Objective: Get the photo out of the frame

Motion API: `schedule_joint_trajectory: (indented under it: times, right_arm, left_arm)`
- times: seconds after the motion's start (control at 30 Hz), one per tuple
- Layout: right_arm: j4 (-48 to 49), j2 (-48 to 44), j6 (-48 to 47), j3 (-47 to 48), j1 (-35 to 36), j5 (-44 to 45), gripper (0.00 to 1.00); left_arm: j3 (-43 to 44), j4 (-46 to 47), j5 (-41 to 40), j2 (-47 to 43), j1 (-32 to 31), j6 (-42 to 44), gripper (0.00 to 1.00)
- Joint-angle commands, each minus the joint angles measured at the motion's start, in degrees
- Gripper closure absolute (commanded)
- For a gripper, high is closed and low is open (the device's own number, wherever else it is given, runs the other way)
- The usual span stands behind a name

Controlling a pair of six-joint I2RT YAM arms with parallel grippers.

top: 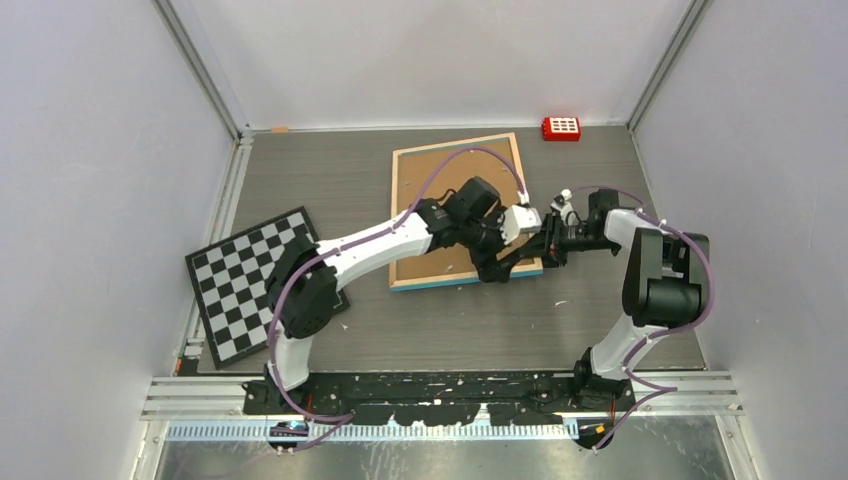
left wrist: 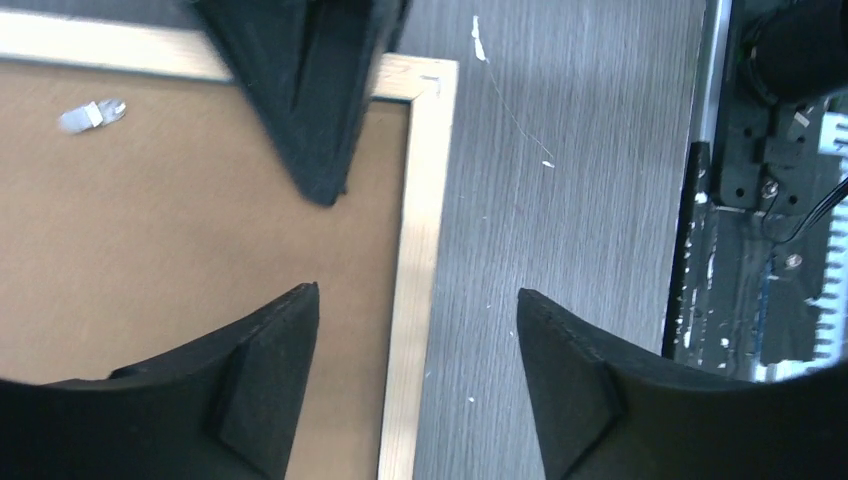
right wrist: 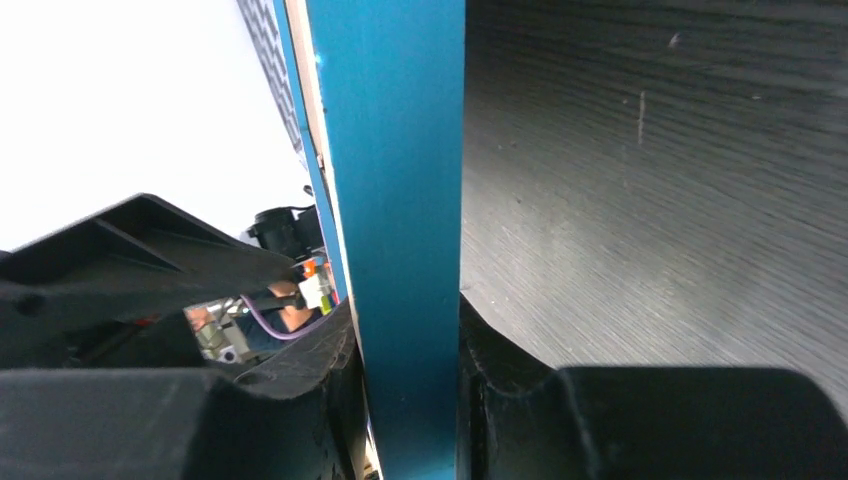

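Note:
The frame [top: 455, 200] is face down mid-table with its near right corner held up off the table, its brown fibreboard back [left wrist: 150, 220] and light wood edge [left wrist: 415, 200] up, with a small clip [left wrist: 90, 115] on the back. The photo is hidden under the backing. My left gripper [top: 498, 267] [left wrist: 418, 290] hovers open over the frame's near right corner, one finger above the board and one above the table. From the right, my right gripper [top: 548, 248] [right wrist: 410, 330] is shut on the frame's blue border [right wrist: 395, 150]. One of its fingers [left wrist: 310, 100] reaches over the backing.
A black-and-white chequered board [top: 260, 285] lies at the left beside the left arm's base. A red block [top: 561, 128] with white buttons sits at the back right. White walls close in the dark grey table [top: 600, 320] on three sides.

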Motion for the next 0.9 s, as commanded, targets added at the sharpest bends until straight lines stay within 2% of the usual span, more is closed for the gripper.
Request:
schedule_joint_trajectory:
  times: [0.0, 0.13, 0.4, 0.6, 0.87]
  right_arm:
    - [-12.65, -4.22, -0.93, 4.50, -1.03, 11.20, 1.00]
    - [-18.59, -6.76, -3.21, 8.93, -1.88, 15.75, 1.00]
    - [-33.33, -10.44, -14.45, 21.42, -2.07, 26.57, 0.99]
    - [-39.57, -11.11, -20.38, 31.24, -2.07, 35.35, 0.99]
    - [-47.70, -7.47, -26.57, 49.46, -2.07, 45.29, 0.99]
  left_arm:
    - [5.15, -5.35, -0.31, -6.89, 3.87, -5.39, 0.21]
    - [5.25, -9.37, -1.48, -11.53, 7.48, -6.74, 0.01]
    - [-2.05, -11.21, -9.52, -22.03, 11.18, -4.39, 0.00]
    - [-6.42, -11.43, -12.93, -26.75, 13.16, -4.61, 0.00]
    - [-8.29, -13.81, -15.78, -29.50, 15.67, -2.21, 0.00]
